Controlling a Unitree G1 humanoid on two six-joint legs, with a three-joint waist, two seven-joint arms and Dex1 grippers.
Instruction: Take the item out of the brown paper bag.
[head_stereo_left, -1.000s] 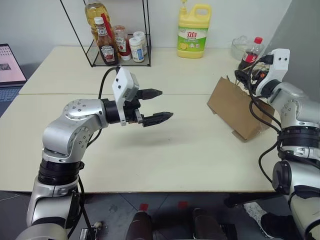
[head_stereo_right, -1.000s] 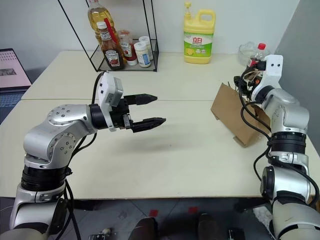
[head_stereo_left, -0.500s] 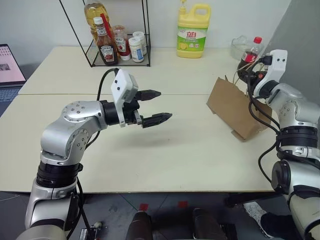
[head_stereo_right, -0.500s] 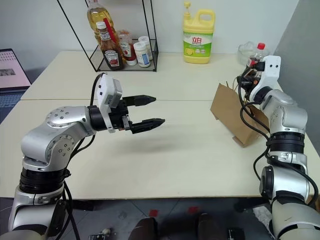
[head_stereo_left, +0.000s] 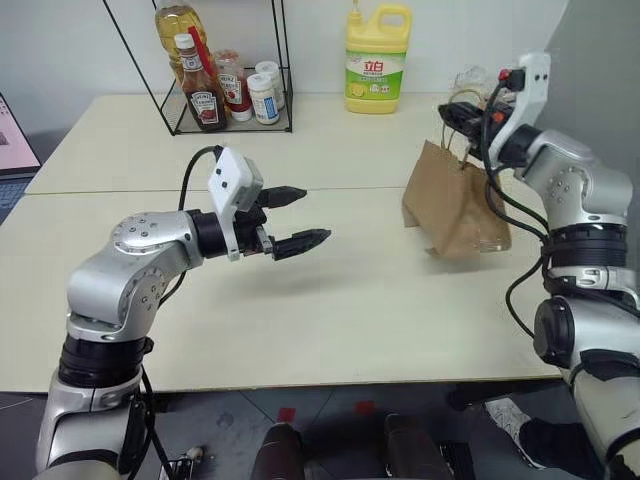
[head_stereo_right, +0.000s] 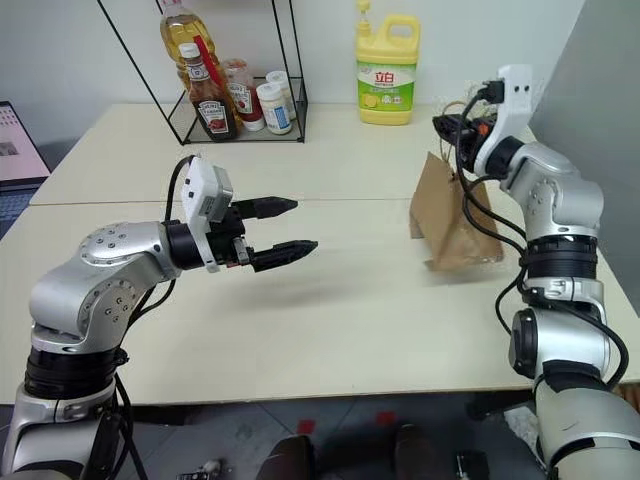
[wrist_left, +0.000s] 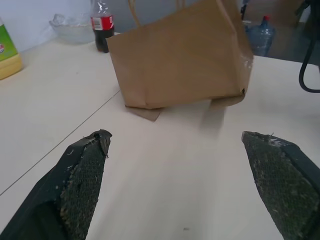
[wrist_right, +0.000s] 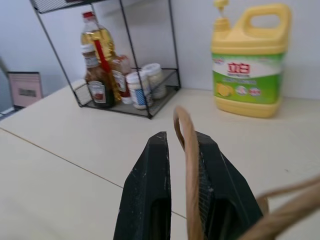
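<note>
The brown paper bag (head_stereo_left: 455, 205) hangs tilted over the right side of the table, its cord handles pulled up. My right gripper (wrist_right: 180, 137) is above the bag's top, shut on one tan loop handle (wrist_right: 189, 165), which runs between its black fingers. My left gripper (head_stereo_left: 312, 214) hovers over the middle of the table, open and holding nothing. It points toward the bag (wrist_left: 180, 55), well short of it. The item is hidden; I cannot see inside the bag.
A yellow detergent jug (head_stereo_left: 376, 60) and a black wire rack (head_stereo_left: 215, 75) of sauce bottles stand at the table's back. A cola bottle (wrist_left: 101, 30) and a clear bowl sit behind the bag. A laptop (head_stereo_right: 15, 140) is at the far left.
My right gripper shut on the bag's handle and rose toward the left, pulling the bag from leaning over to hanging tilted. The left gripper stayed open and barely moved. The camera shifted slightly.
</note>
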